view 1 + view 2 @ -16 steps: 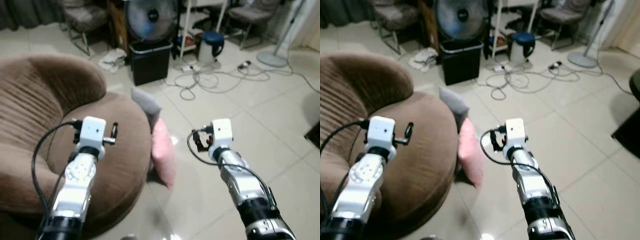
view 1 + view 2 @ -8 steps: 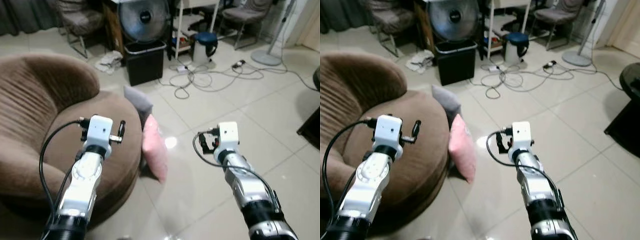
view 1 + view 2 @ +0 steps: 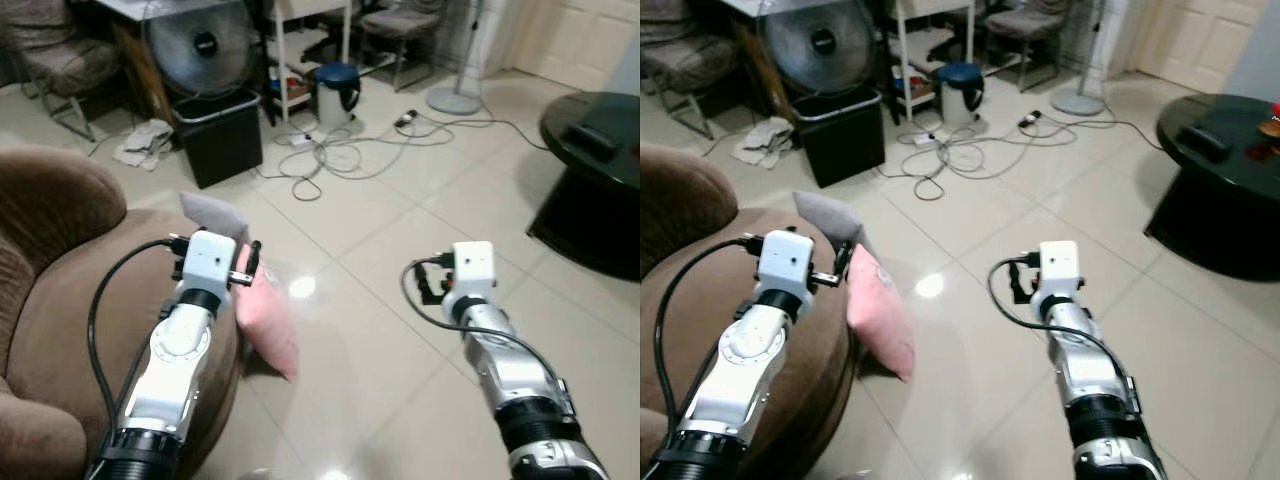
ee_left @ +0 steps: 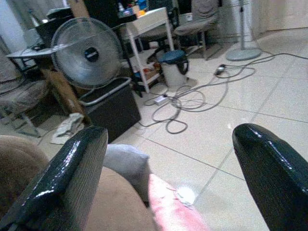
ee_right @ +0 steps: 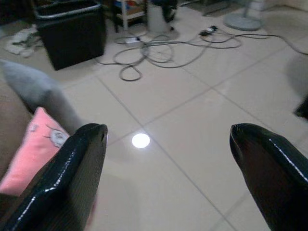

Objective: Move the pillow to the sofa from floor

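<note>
A: Change since earlier frame?
B: Camera swung right; black table (image 3: 590, 180) enters. Pink pillow (image 3: 268, 318) on floor against brown sofa (image 3: 70, 300), lower edge visible.
A: Claws?
B: Left gripper (image 4: 163, 183), right gripper (image 5: 168, 178): fingers apart, empty.

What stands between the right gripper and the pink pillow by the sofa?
Nothing visible: bare tile floor lies between the right gripper and the pink pillow, which leans on the brown sofa beside a grey pillow. Its fingers are open.

Glossy floor tiles (image 3: 400, 230), seemingly cloth pillow (image 3: 268, 315)
</note>
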